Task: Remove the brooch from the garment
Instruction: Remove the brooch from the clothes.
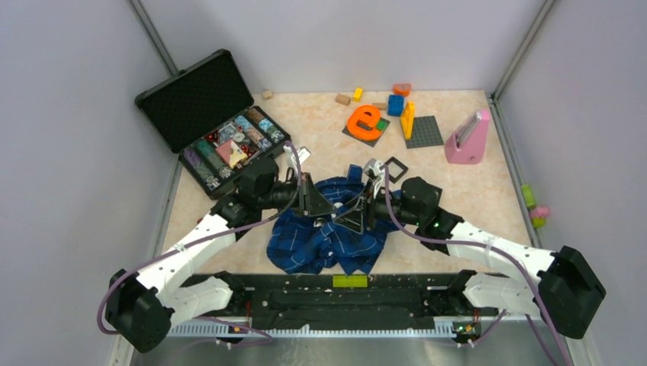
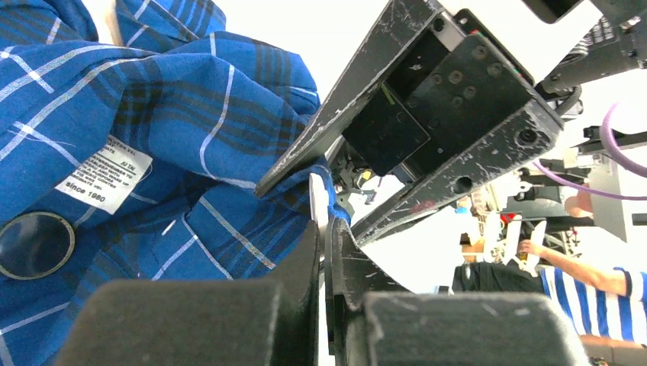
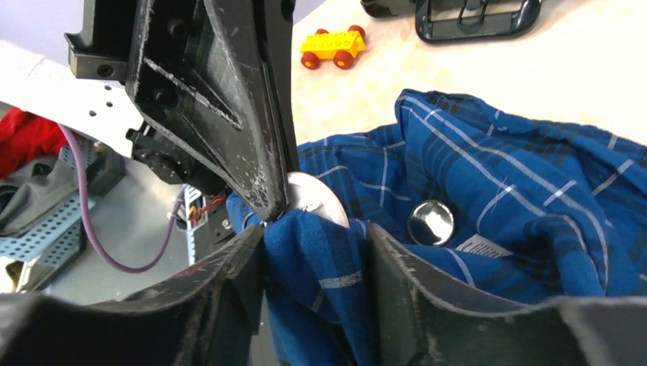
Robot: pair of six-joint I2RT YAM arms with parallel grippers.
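The garment (image 1: pixel 320 244), a blue plaid shirt, lies bunched at the table's near middle. The brooch (image 3: pixel 431 223), a small shiny silvery disc, sits on the cloth beside a white label (image 3: pixel 484 245); it also shows in the left wrist view (image 2: pixel 34 245). Neither gripper touches it. My left gripper (image 2: pixel 324 229) is shut on the edge of a thin white disc (image 3: pixel 317 200) at a raised fold. My right gripper (image 3: pixel 314 236) is closing on that same fold of shirt (image 3: pixel 328 282), just under the disc. The two grippers meet tip to tip above the shirt (image 1: pixel 339 210).
An open black case (image 1: pixel 210 122) with several small items stands at the back left. An orange letter (image 1: pixel 365 120), a grey baseplate (image 1: pixel 424 131), a pink block (image 1: pixel 467 139) and loose bricks lie at the back. A black square frame (image 1: pixel 395 168) lies behind the shirt.
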